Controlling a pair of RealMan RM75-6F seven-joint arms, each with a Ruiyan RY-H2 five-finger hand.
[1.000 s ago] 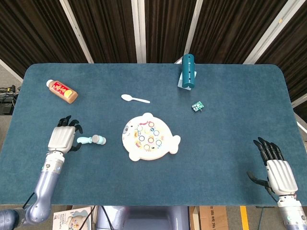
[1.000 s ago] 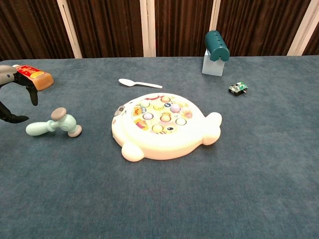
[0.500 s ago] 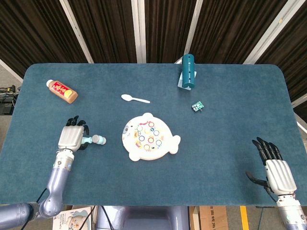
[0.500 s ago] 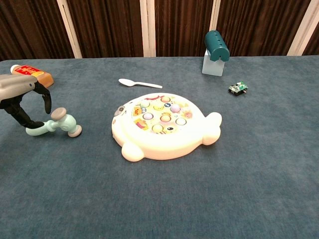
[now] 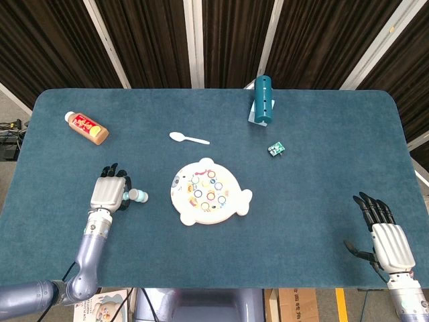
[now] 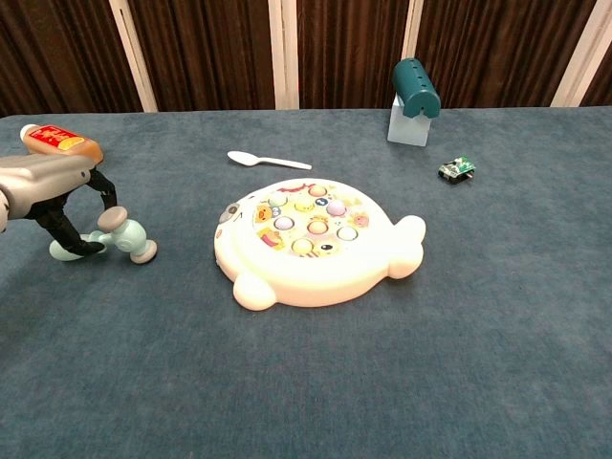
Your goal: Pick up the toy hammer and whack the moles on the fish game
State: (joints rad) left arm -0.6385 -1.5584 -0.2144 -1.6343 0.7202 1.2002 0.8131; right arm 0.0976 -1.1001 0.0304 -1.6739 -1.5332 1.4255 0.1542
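Toy hammer (image 6: pixel 113 237), left of frame: light, rigid plastic; take the handle. My left hand (image 6: pixel 53 188) fingers (image 6: pixel 103 192) straddle it, seemingly not clamped.

Open cloth on most of the tabletop (image 5: pixel 315 174); clutter sits in the middle and along the far side.

In the head view, the fish game (image 5: pixel 209 192) fills the centre, with the toy hammer (image 5: pixel 136 196) just to its left and a strip of bare cloth between them. The left hand (image 5: pixel 110 190) arches over the hammer's handle. Above the game lies a spoon (image 5: pixel 188 139); a bottle (image 5: pixel 87 127) lies at upper left, a teal cylinder (image 5: pixel 263 100) and a small green part (image 5: pixel 275 148) at upper centre. The lower right is bare apart from the right hand (image 5: pixel 387 236).
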